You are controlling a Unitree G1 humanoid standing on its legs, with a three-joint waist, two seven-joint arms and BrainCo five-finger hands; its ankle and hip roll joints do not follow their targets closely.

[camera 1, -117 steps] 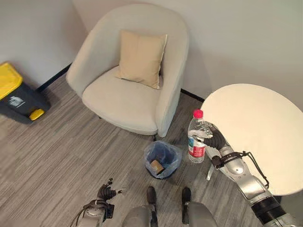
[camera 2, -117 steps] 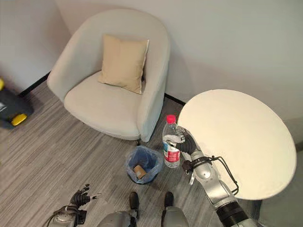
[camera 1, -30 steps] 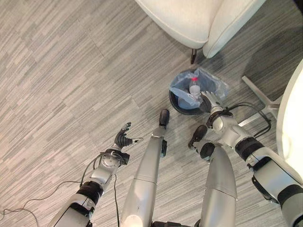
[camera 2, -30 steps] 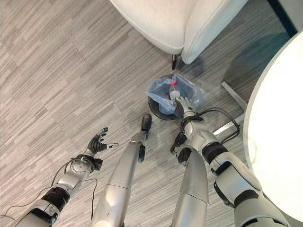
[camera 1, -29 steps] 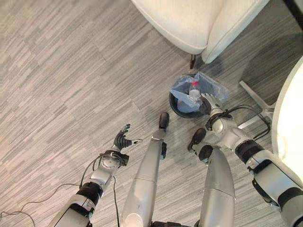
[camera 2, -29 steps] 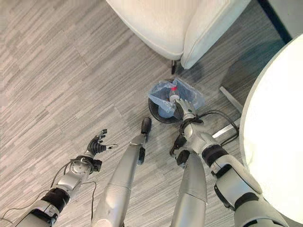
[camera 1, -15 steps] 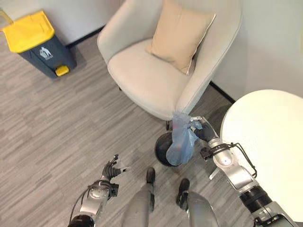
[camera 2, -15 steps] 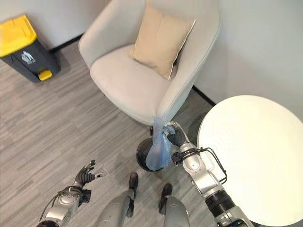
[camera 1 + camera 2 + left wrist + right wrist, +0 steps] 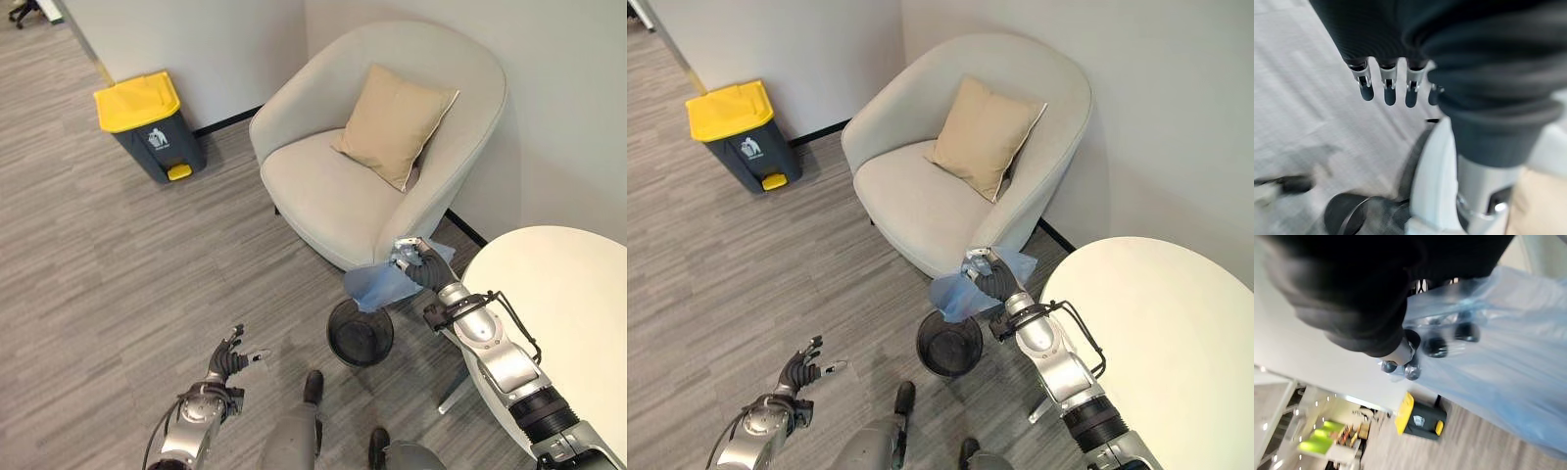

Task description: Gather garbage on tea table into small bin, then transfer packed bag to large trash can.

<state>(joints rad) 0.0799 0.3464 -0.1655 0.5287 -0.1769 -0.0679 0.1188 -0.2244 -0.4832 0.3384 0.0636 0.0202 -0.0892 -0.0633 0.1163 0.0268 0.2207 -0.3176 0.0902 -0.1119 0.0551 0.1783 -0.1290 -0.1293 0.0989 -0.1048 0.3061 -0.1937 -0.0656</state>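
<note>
Bag (image 9: 382,286) swung higher | right hand (image 9: 416,269) grips | bin (image 9: 360,333) below

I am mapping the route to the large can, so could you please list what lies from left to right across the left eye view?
Yellow-lidded trash can → left robot hand → small black bin → right robot hand gripping the blue bag → white tea table.

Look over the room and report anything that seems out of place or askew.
One thing: the blue bag is out of the small black bin, which stands unlined on the floor. The right hand grips the bag, which swings sideways above the bin. The left hand hangs open. The yellow-lidded trash can is upright and shut.
</note>
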